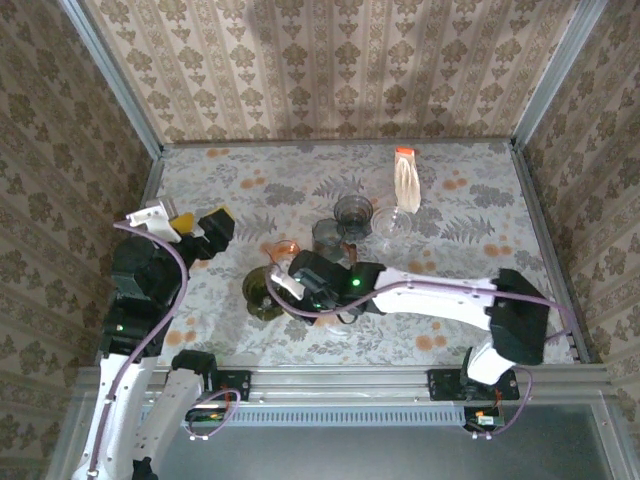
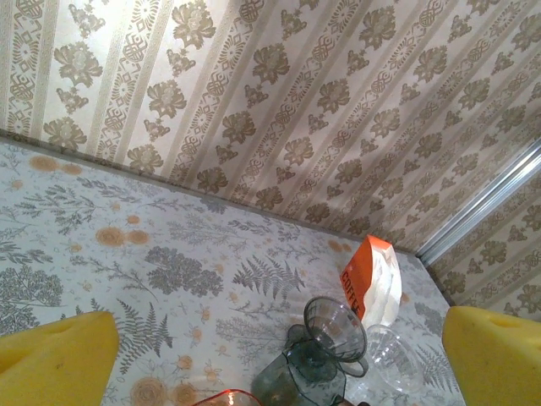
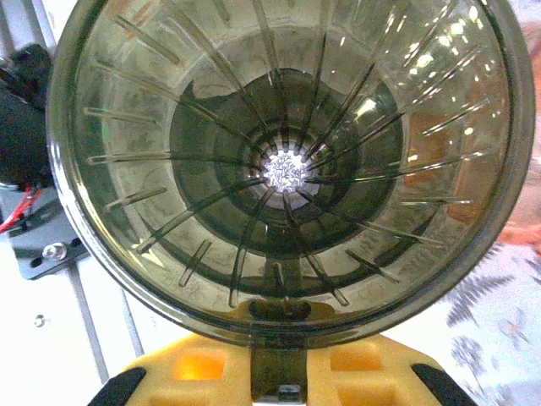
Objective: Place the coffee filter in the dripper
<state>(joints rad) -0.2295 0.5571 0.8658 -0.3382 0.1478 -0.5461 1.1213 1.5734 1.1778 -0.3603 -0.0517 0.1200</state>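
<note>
We work over the flowered surface [image 1: 480,200]. At its near left sits the dark ribbed dripper [image 1: 263,292], its open mouth facing the right wrist camera. The orange-topped filter pack [image 1: 405,180] stands by the far edge, well apart from the dripper. Our right claw [image 3: 279,376] is clamped on the dripper's handle tab, while our left claw [image 1: 200,225] hangs with its fingers wide apart and empty. We judge we are securing the dripper. Next, a filter must be fetched and seated inside its cone.
</note>
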